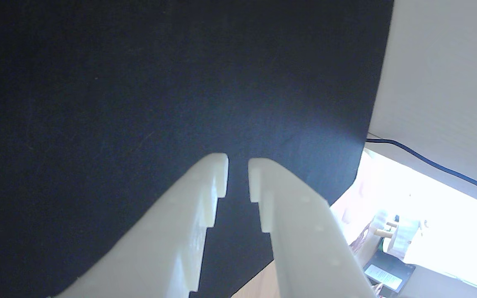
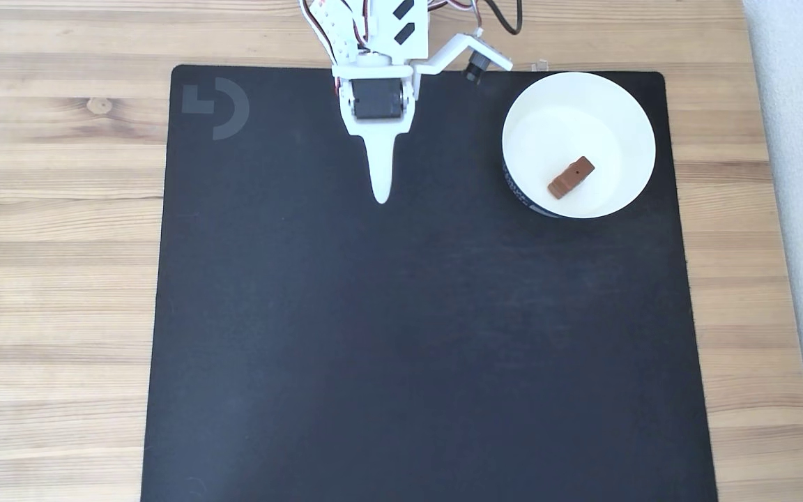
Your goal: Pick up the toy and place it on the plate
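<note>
In the fixed view the toy [image 2: 571, 177], a small reddish-brown block, lies tilted inside the plate [image 2: 624, 111], a white bowl-like dish near the upper right corner of the black mat [image 2: 415, 348]. A dark printed band shows on the plate's lower left outer side. The mat covers most of a wooden bench [image 2: 53, 279], and a grey logo [image 2: 217, 107] marks its upper left corner.

From this view the gripper [image 2: 381, 198] hangs over the upper middle of the mat, well apart from the plate and to its left, and looks like a single white point, so the gap between the jaws cannot be read here. The arm [image 2: 380, 42] enters from the top edge, with wires and a small camera [image 2: 475, 68] on a bracket at its right side.

The wrist view settles it: the gripper [image 1: 238, 163] has its two pale jaws slightly apart, a narrow strip of dark mat [image 1: 139, 82] visible between the tips, and nothing held. That view also shows a blue cable [image 1: 437, 165] crossing a pale surface past the mat's edge, and some blurred clutter in bright light at the lower right.
</note>
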